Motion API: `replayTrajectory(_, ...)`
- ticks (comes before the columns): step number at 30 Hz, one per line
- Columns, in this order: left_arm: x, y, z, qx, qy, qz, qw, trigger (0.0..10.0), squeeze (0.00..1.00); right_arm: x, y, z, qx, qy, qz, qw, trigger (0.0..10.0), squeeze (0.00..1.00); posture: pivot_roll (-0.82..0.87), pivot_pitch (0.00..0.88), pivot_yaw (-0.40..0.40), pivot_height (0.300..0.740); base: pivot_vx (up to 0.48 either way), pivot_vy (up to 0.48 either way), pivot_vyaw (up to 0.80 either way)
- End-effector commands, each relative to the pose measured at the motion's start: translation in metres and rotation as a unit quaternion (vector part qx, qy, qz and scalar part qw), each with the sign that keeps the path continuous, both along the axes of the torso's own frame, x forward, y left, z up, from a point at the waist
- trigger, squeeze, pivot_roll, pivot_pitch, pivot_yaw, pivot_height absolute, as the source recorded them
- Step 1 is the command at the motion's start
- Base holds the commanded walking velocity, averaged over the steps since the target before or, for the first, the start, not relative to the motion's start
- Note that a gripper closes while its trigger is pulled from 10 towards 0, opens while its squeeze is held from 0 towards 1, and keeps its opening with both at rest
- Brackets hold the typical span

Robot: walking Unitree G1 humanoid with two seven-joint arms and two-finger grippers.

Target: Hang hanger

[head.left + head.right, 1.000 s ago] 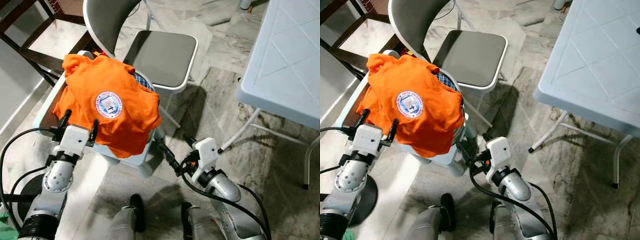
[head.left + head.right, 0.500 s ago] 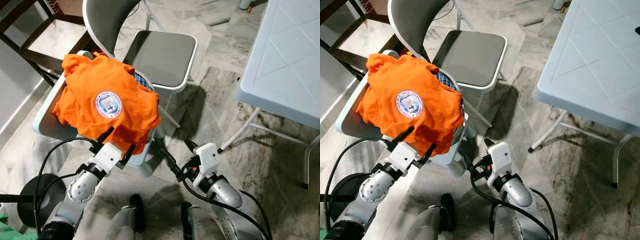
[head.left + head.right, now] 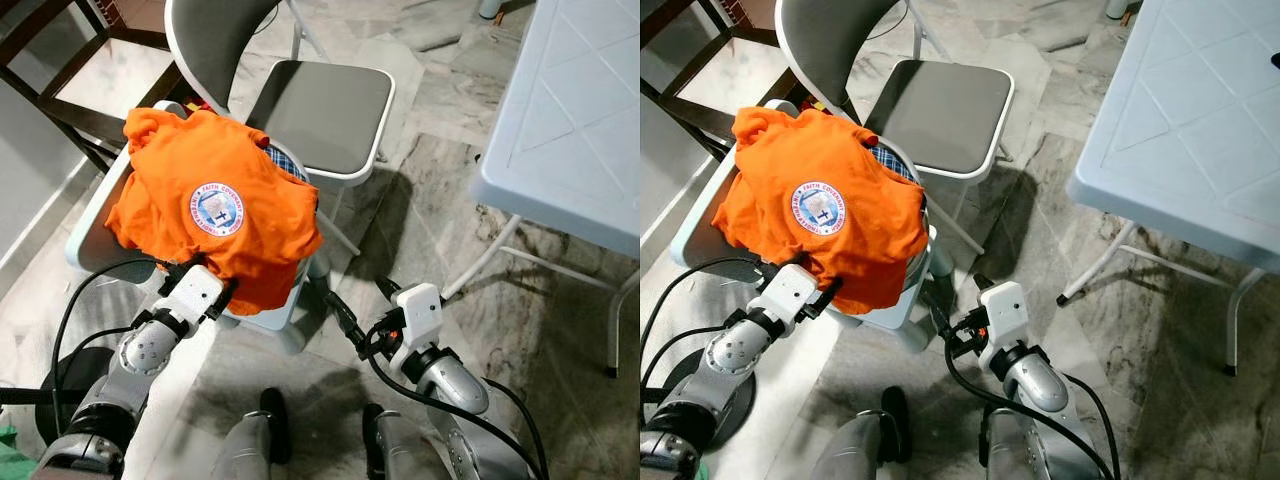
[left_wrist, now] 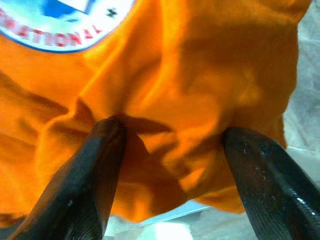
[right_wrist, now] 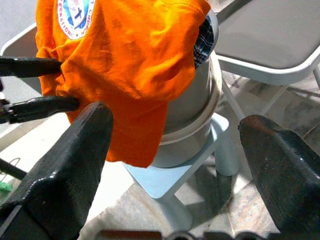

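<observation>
Against crumpled orange shirt [image 3: 215,205] cloth, left gripper [image 4: 170,135] jaws spread.

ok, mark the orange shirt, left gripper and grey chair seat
orange shirt [image 3: 215,215], left eye view, on the round printed logo.
left gripper [image 4: 170,145], left wrist view, midway between the open fingertips pressed into the cloth.
grey chair seat [image 3: 322,115], left eye view, middle of the cushion.

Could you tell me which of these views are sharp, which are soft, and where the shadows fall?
Left and right eye views: sharp and evenly lit, with soft shadows under the grey chair and white table. Left wrist view: the orange shirt fairly sharp, both near fingers blurred and dark. Right wrist view: the shirt in focus, the near black fingers blurred.
</observation>
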State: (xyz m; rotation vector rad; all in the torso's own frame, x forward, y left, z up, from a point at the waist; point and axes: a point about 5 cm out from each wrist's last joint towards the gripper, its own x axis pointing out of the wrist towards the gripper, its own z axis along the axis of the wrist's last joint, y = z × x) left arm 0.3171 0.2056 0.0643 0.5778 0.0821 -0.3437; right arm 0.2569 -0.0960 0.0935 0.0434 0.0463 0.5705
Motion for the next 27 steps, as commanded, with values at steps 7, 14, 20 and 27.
replayTrajectory(7, -0.001, 0.003, -0.008, -0.009, 0.016, 0.027, 0.999, 0.0, 0.0, 0.01, -0.003, 0.002, -0.018, -0.002, 0.015, 1.0, 10.0, 0.0, -0.15, 0.29, 0.002, 0.74, 0.0, 0.0, 0.0)
replayTrajectory(14, 0.005, 0.008, 0.0, -0.035, 0.0, 0.051, 0.998, 0.0, 0.0, 0.012, -0.001, 0.006, -0.018, -0.008, 0.024, 1.0, 10.0, 0.0, -0.16, 0.316, 0.004, 0.74, 0.0, 0.0, 0.0)
replayTrajectory(20, 0.011, 0.025, 0.018, -0.065, -0.039, 0.081, 0.994, 0.0, 0.0, -0.005, 0.006, -0.002, 0.003, 0.007, 0.0, 1.0, 10.0, 0.0, -0.15, 0.396, 0.101, 0.74, 0.0, 0.0, 0.0)
replayTrajectory(27, 0.021, 0.038, 0.038, -0.076, -0.052, 0.091, 0.992, 0.0, 0.0, -0.017, 0.015, -0.01, 0.021, 0.022, -0.014, 0.999, 10.0, 0.0, -0.12, 0.424, 0.154, 0.74, 0.0, 0.0, 0.0)
